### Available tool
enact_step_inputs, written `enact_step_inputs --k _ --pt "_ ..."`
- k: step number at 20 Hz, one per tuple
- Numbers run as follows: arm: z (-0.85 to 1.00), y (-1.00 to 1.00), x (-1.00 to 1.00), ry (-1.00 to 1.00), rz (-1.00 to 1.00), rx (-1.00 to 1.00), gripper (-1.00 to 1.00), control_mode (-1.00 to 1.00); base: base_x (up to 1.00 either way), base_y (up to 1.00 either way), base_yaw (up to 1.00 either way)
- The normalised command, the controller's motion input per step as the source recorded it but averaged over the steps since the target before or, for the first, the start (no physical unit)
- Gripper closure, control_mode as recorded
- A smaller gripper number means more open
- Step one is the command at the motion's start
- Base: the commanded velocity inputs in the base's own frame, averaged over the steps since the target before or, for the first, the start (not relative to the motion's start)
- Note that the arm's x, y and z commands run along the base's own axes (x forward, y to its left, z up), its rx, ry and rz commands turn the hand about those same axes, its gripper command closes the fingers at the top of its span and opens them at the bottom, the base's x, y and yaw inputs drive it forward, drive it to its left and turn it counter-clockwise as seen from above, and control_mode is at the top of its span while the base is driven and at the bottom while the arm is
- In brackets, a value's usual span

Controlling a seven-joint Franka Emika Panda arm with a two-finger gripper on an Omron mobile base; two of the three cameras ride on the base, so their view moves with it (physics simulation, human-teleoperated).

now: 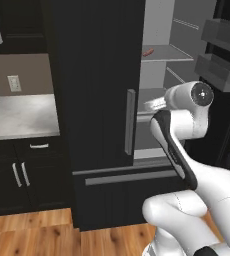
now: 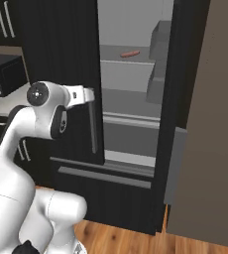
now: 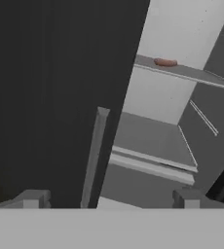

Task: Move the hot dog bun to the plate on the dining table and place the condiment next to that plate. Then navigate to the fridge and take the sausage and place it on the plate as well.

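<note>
Hand view puts the gripper (image 3: 109,199) nearest, its two grey finger tips rising far apart at the bottom with nothing between them, so the jaws stand wide and empty. Just beyond them is the fridge (image 3: 55,97), which serves as the landmark: its closed black left door takes up the left half, and the slim grey handle (image 3: 94,155) on that door's edge runs up between the finger tips, closer to the left one. Past the handle the right side of the fridge stands open on a light grey inside. A lower shelf (image 3: 153,141) sits closest within, and above and behind it an upper shelf (image 3: 192,73) carries the sausage (image 3: 165,62), a small slim reddish-pink piece lying flat near that shelf's front edge, well apart from the gripper. From the left base view the white arm (image 1: 187,150) rises in front of the fridge's lower drawer, its wrist level with the door handle, and the sausage (image 1: 147,52) shows higher up inside. The open right door's grey bins (image 1: 219,70) hang to the right of the shelves. Left of the fridge lies a marble counter (image 1: 19,115) over black cabinets (image 1: 22,175), with a wood floor (image 1: 37,235) below.
</note>
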Motion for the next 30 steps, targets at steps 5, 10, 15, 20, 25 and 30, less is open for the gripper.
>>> enact_step_inputs --k 5,10,15,20,25,30 --pt "-0.03 0.24 0.46 0.17 0.01 0.23 -1.0 -1.0 0.0 0.0 0.0" --pt "-0.15 0.0 0.51 0.17 0.0 0.07 -1.0 -1.0 0.0 0.0 0.0" --pt "-0.29 0.02 0.51 0.15 0.0 0.0 -1.0 -1.0 0.0 0.0 0.0" --pt "-0.36 0.07 0.42 0.03 0.0 0.0 -1.0 -1.0 0.0 0.0 0.0" --pt "-0.33 0.08 0.39 0.0 0.0 0.0 -1.0 -1.0 0.0 0.0 0.0" --pt "-0.35 0.08 0.5 0.0 0.0 0.0 -1.0 -1.0 0.0 0.0 0.0"
